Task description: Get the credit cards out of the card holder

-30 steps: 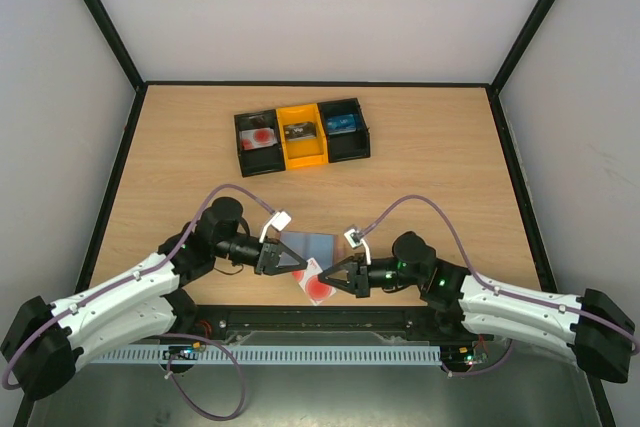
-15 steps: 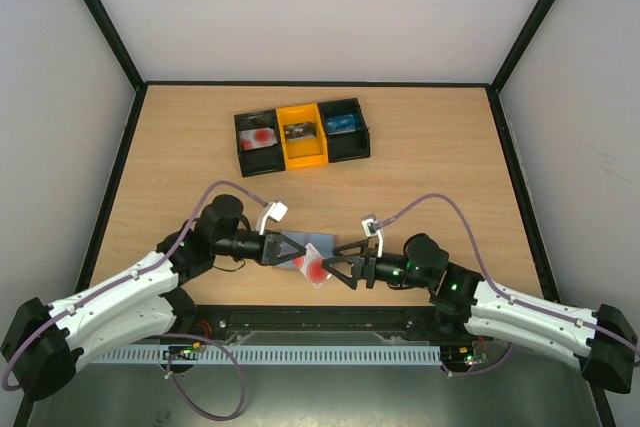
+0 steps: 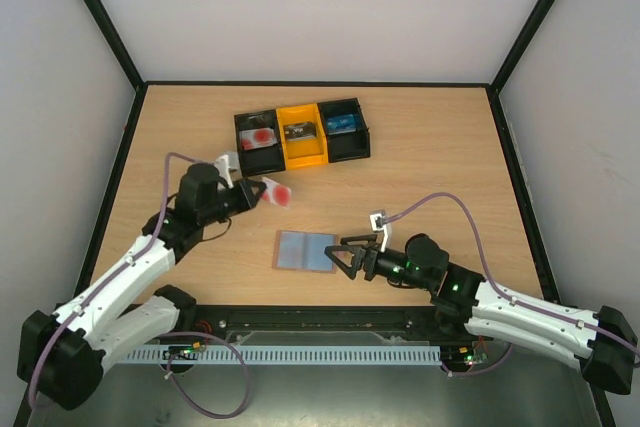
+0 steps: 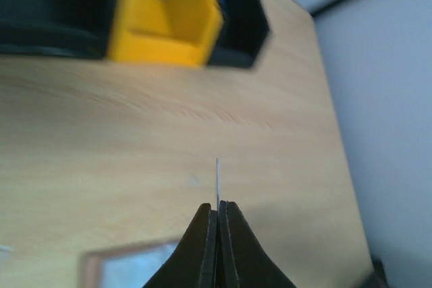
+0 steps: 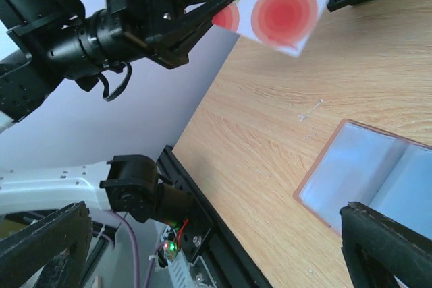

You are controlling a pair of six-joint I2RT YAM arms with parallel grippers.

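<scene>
Card [image 3: 279, 193] lifted away, R gripper [image 3: 342, 258] opened

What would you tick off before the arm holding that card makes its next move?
1. Grip: left tool shut on the pale card, pinched at one end: ok.
2. Card clear of the card holder: ok, it hangs in the air, apart from it.
3. Card holder lying open and flat on the table: ok.
4. Right tool open: ok.
5. Right tool off the holder's edge: ok.
6. Another card left inside the holder: no.
</scene>
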